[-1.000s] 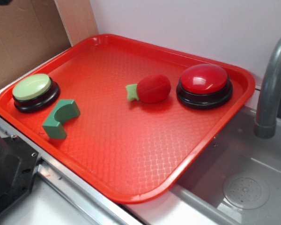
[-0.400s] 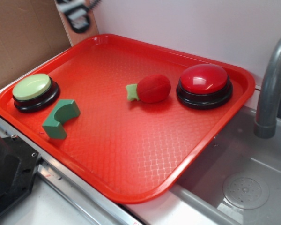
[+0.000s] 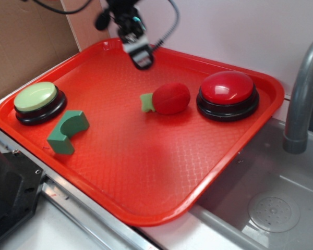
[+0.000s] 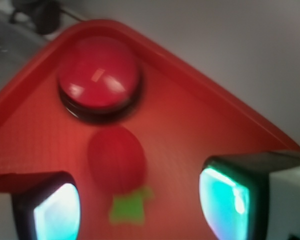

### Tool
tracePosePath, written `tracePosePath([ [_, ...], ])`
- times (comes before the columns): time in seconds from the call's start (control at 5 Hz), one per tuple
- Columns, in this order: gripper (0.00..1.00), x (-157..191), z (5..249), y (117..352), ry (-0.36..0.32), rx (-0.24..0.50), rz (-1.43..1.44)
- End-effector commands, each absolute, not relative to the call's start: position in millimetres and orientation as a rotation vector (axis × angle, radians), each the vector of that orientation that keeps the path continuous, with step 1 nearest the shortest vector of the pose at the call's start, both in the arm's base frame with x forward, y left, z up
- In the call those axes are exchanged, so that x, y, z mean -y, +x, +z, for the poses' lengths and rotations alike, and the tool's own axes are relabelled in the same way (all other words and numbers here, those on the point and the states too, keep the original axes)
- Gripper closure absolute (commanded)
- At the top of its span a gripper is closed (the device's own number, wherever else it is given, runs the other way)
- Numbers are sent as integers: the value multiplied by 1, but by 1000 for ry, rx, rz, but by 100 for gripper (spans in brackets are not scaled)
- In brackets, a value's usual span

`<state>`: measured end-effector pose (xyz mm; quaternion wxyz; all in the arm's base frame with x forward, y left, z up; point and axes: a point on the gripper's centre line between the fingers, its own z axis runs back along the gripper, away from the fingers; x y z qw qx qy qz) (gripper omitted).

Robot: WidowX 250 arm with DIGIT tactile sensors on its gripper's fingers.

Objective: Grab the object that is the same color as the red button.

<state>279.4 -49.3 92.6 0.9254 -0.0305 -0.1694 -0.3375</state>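
Gripper hovers with jaws spread above the fuzzy red plush oval toy, beside the glossy red dome button.

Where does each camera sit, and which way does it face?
Exterior: off the tray's near corner, above, looking down across it toward the wall; the gripper shows at top.
Wrist: on the gripper, looking down past both fingers at the red plush toy and red button.
Shared: toy, button, tray.

The tool has descended over the tray
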Motion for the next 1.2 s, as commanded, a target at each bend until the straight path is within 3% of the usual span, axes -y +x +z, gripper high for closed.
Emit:
tracePosePath([
  [0.0,0,73,59,297,-179,402,-762],
  [0.4,0,76,33,287,-214,322,-782],
  [0.6,100,82,28,282,-188,285,-764],
  [0.8,100,80,36,281,-170,301,-757],
  [1.0,100,78,44,281,-136,260,-750],
])
